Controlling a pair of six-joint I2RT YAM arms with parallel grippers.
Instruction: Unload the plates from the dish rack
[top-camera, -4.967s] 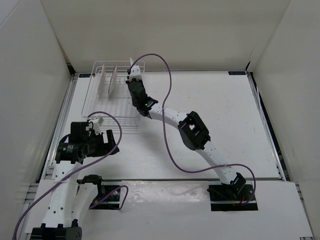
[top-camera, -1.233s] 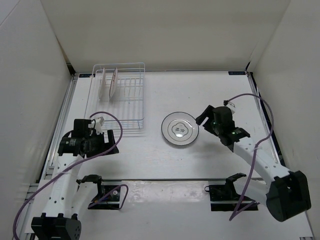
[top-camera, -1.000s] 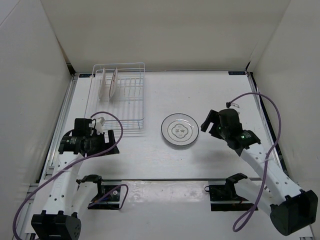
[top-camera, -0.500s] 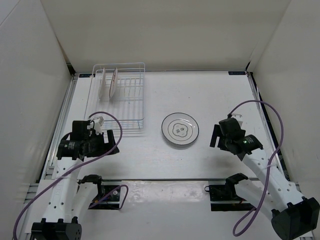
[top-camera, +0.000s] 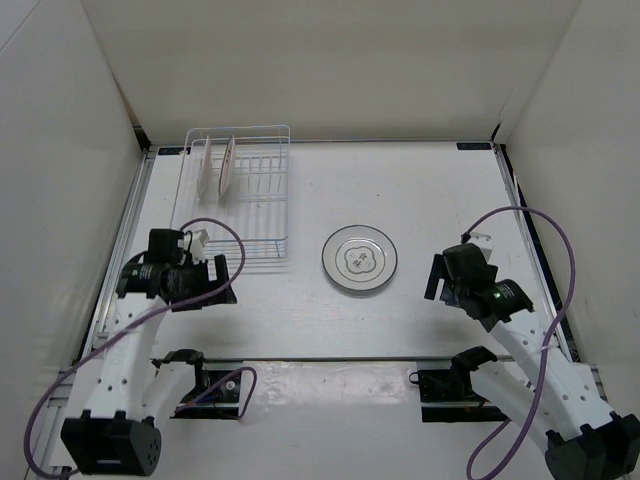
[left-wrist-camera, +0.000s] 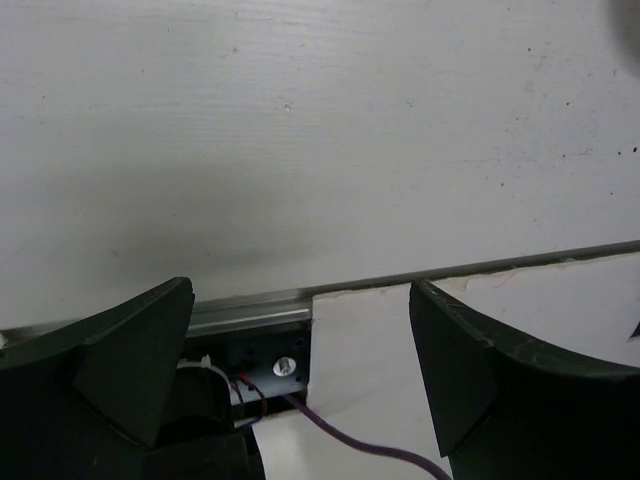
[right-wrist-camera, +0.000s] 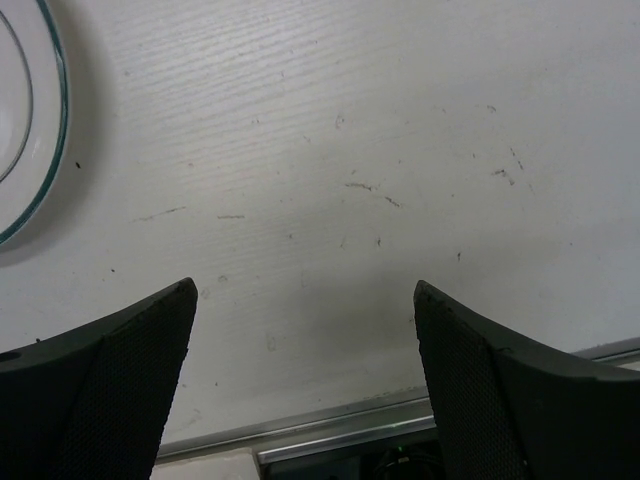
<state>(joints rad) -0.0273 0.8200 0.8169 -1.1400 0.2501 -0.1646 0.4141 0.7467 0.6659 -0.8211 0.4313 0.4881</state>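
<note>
The white wire dish rack (top-camera: 289, 190) stands at the back left. Two plates stand upright on edge in its far left slots, one pale (top-camera: 207, 166) and one pinkish (top-camera: 228, 165). A third plate (top-camera: 360, 260), grey-rimmed with a round outline and a scalloped central mark, lies flat on the table right of the rack; its rim (right-wrist-camera: 48, 150) shows at the right wrist view's left edge. My left gripper (top-camera: 220, 282) hovers open and empty in front of the rack's near corner. My right gripper (top-camera: 436, 280) is open and empty, a short way right of the flat plate.
White walls enclose the table on three sides. A metal rail (left-wrist-camera: 250, 310) runs along the near edge, with an arm base and a purple cable (left-wrist-camera: 340, 445) below the left gripper. The right wrist view shows the same rail (right-wrist-camera: 330, 430) near its fingers.
The right arm has drawn back from the flat plate toward the near right. The left arm has shifted only slightly. The left gripper has stayed open; the right gripper has opened.
</note>
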